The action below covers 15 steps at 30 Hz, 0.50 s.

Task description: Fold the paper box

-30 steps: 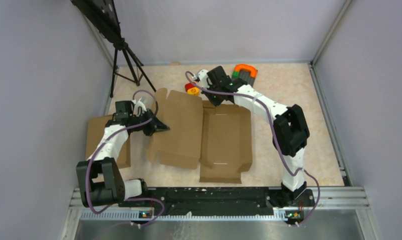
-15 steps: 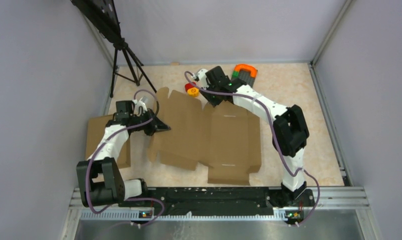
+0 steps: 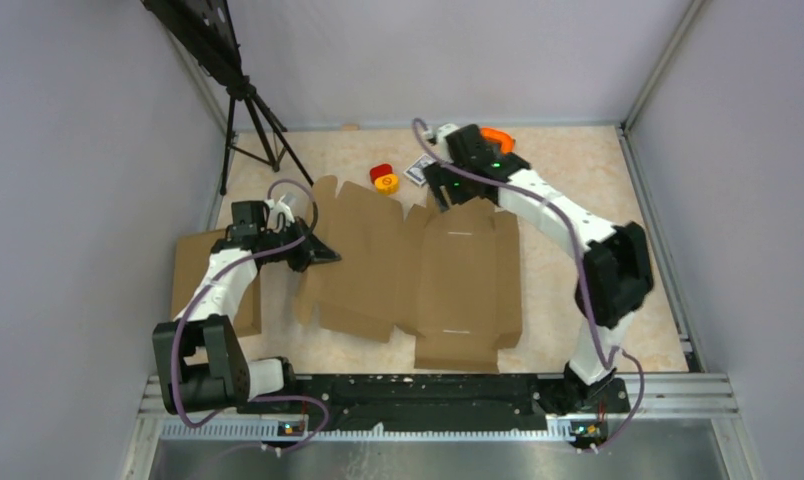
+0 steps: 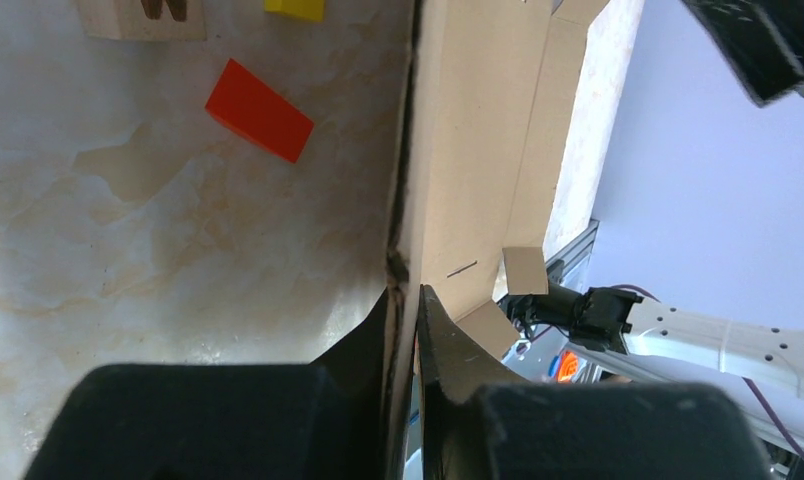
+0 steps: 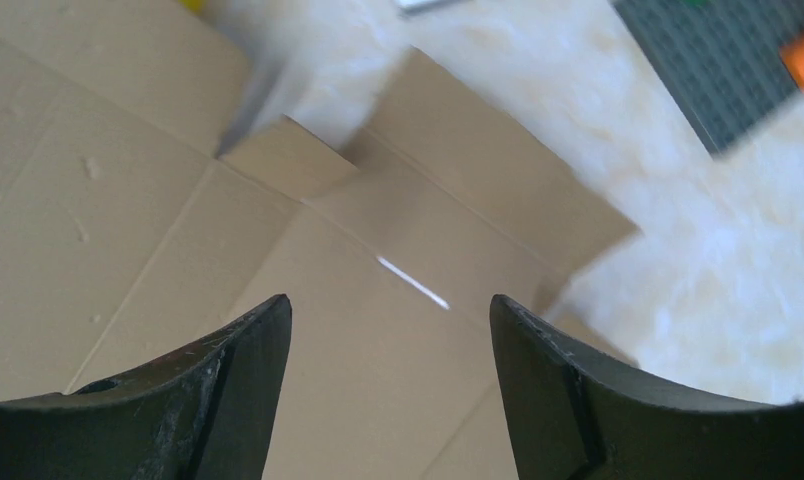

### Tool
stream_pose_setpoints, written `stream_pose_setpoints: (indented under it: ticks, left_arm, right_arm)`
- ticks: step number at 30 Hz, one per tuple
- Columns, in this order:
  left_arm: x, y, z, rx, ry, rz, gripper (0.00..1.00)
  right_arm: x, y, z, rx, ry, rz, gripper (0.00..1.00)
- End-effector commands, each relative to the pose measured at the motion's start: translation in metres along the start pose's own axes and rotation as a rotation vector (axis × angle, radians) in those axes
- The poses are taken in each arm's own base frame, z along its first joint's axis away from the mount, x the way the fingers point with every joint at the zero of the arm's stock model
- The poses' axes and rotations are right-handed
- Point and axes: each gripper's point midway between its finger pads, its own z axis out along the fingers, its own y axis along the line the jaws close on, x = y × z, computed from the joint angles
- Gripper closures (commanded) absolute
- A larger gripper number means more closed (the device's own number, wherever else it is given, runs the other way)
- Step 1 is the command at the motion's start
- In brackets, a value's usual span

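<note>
At the centre of the table [image 3: 588,200], the paper box [image 3: 418,275] lies spread open, released on 1 side.
At 12 o'clock of the sheet, the right gripper [image 3: 444,196] has let go of the far flap it had clamped earlier and has drawn back toward 1 o'clock. Its 2 jaws now stand wide apart, empty, hovering over the slotted flap. The right panel, which looked partly folded up then, has dropped flat and spread toward 3 o'clock. At 9 o'clock the left gripper [image 3: 328,256] stays almost closed, pinching the sheet's edge. By my reading, no fold has held, so the walls need raising again.
</note>
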Motion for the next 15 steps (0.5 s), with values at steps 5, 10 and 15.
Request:
stream_pose_setpoints:
  ticks: [5,10,15]
  left_arm:
    - [-0.009,-0.017,-0.007,0.037,-0.032,0.067,0.94]
    - [-0.007,-0.016,-0.006,0.046,-0.028,0.064,0.93]
    - [-0.007,-0.017,-0.006,0.053,-0.032,0.066,0.92]
  right_arm:
    - [0.088,-0.09,-0.081,0.149,-0.092,0.636,0.3]
    - [0.163,-0.1,-0.093,0.265,0.015,0.738,0.39]
    - [0.223,-0.112,-0.106,0.407,0.102,0.829,0.73]
